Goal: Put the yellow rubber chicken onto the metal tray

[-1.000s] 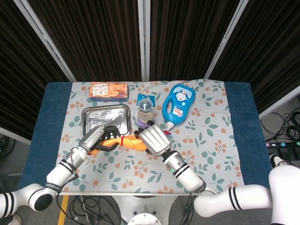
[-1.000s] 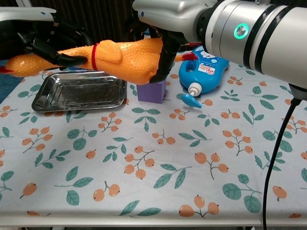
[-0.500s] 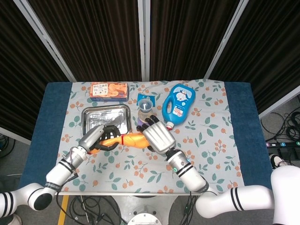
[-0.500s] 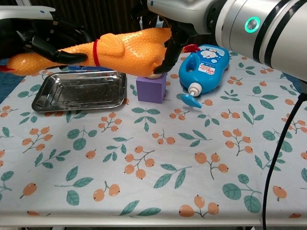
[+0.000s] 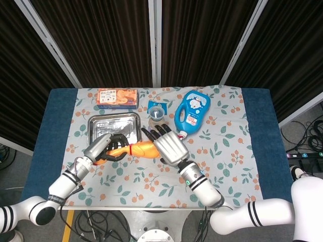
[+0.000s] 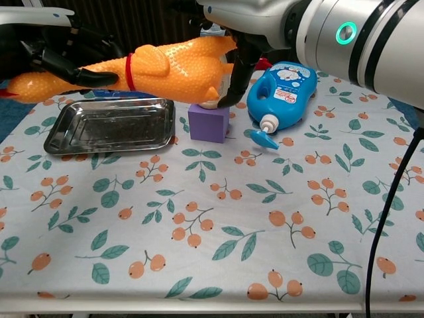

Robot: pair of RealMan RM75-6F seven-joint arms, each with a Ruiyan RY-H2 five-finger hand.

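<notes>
The yellow rubber chicken [image 5: 142,149] [image 6: 173,66] hangs in the air, lying across just in front of the metal tray [image 5: 113,126] [image 6: 106,126]. My left hand [image 5: 104,146] [image 6: 61,52] grips its neck beside the red band, the head poking out to the left. My right hand [image 5: 169,146] [image 6: 240,38] is at the chicken's fat tail end with fingers spread apart; a dark fingertip [image 6: 233,79] still hangs beside the body. The tray holds nothing.
A purple block [image 6: 209,122] stands right of the tray, under the chicken's tail. A blue bottle [image 5: 191,113] [image 6: 281,89] lies to its right, an orange box [image 5: 117,97] sits behind the tray, and a small cup [image 5: 156,113] is at centre back.
My right hand has let its fingers come off the chicken's body and spread. The chicken's tail has risen slightly; the left hand keeps its hold on the neck.
</notes>
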